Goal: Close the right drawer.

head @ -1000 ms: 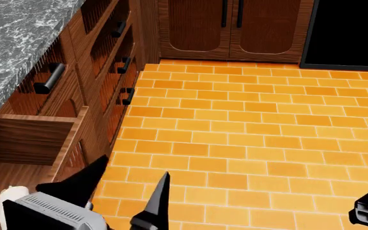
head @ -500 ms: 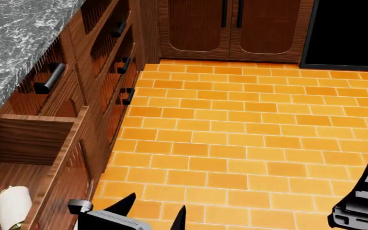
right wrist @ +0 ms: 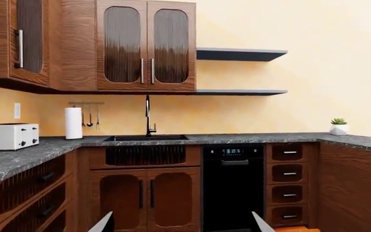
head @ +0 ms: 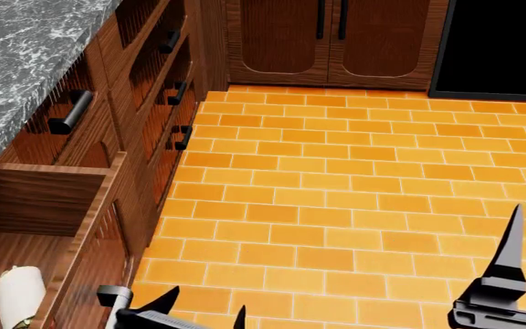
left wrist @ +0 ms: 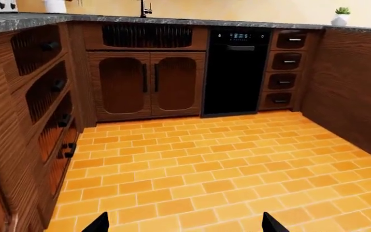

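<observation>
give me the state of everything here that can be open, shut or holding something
left drawer: pulled out, open
stacked drawers beyond it: all pushed in
cabinet doors under the sink: shut
small drawers beside the black appliance: shut
upper cabinet doors: shut
left gripper: jaws apart, holding nothing
right gripper: jaws apart, holding nothing

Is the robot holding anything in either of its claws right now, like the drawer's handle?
No, nothing is held. The left gripper and right gripper both have fingers spread over bare floor, and the open left drawer stands untouched.
</observation>
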Motion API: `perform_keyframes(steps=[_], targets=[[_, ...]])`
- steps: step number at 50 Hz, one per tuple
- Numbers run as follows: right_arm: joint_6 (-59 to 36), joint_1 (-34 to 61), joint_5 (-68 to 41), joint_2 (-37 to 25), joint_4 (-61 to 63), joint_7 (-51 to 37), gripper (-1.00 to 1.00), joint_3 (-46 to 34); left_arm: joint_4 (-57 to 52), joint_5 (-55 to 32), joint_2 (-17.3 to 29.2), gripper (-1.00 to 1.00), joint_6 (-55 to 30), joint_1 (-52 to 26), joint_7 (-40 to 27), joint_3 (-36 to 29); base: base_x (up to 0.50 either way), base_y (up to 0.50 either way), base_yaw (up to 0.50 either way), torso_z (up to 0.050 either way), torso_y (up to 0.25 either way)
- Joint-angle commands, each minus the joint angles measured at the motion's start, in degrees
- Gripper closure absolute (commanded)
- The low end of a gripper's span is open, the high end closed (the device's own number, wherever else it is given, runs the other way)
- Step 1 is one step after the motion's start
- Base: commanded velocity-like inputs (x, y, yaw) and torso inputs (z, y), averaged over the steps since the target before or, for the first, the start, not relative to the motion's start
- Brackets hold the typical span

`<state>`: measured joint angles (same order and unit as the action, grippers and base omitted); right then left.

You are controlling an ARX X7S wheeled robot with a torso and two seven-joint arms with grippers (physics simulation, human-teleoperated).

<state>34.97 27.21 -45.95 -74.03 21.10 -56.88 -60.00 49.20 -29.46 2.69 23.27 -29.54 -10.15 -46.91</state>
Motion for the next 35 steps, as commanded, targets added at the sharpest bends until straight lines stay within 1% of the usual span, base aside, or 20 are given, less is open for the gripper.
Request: perform_keyframes(steps=[1, 6, 9, 13, 16, 19, 21, 25, 29, 35], targets=[[-0.5, 0.0, 0.1, 0.3, 0.1, 0.2, -1.00, 0.1, 16.5, -6.3, -2.7, -1.00, 10.4, -3.9, 1.2, -6.0, 0.00, 0.00, 0.00, 0.000, 0.000], [-0.9, 0.1, 0.1, 0.5, 0.1, 0.4, -1.00, 0.1, 21.2, -15.1, -2.7, -1.00, 13.5, -5.1, 0.8, -12.6, 0.00, 0.00, 0.00, 0.000, 0.000], [-1.1, 0.1, 0.1, 0.7, 0.0, 0.5, -1.00, 0.2, 23.0, -19.0, -2.7, -1.00, 15.0, -5.6, 0.5, -15.4, 0.00, 0.00, 0.00, 0.000, 0.000], [-1.6, 0.2, 0.4, 0.5, 0.6, 0.1, -1.00, 0.3, 25.1, -24.2, -2.7, -1.00, 16.1, -5.6, 0.8, -18.3, 0.00, 0.00, 0.00, 0.000, 0.000], [-1.6, 0.2, 0.6, 0.3, 0.8, -0.1, -1.00, 0.4, 25.7, -25.4, -2.7, -1.00, 16.2, -5.8, 0.6, -19.0, 0.00, 0.00, 0.00, 0.000, 0.000], [-1.6, 0.2, 0.6, 0.2, 1.0, -0.3, -1.00, 0.5, 25.8, -22.3, -2.6, -1.00, 15.4, -5.7, 1.0, -15.2, 0.00, 0.00, 0.00, 0.000, 0.000], [-1.5, 0.2, 0.7, -0.3, 1.4, -0.6, -1.00, 0.7, 25.8, -18.7, -2.4, -1.00, 14.5, -5.5, 1.4, -11.0, 0.00, 0.00, 0.00, 0.000, 0.000], [-0.7, 0.2, 0.9, -1.5, 2.2, -1.5, -1.00, 1.3, 25.8, -10.2, -1.9, -1.00, 12.8, -5.2, 1.7, -1.1, 0.00, 0.00, 0.00, 0.000, 0.000], [-0.9, 0.6, 0.8, -1.1, 2.2, -1.0, -1.00, 1.5, 25.8, -1.5, -1.9, -1.00, 11.8, -4.7, 2.1, 8.9, 0.00, 0.00, 0.00, 0.000, 0.000], [-1.0, 0.9, 0.9, -1.7, 3.0, -1.2, -1.00, 2.0, 25.8, 9.7, -1.6, -1.00, 10.8, -4.4, 2.8, 22.2, 0.00, 0.00, 0.00, 0.000, 0.000]])
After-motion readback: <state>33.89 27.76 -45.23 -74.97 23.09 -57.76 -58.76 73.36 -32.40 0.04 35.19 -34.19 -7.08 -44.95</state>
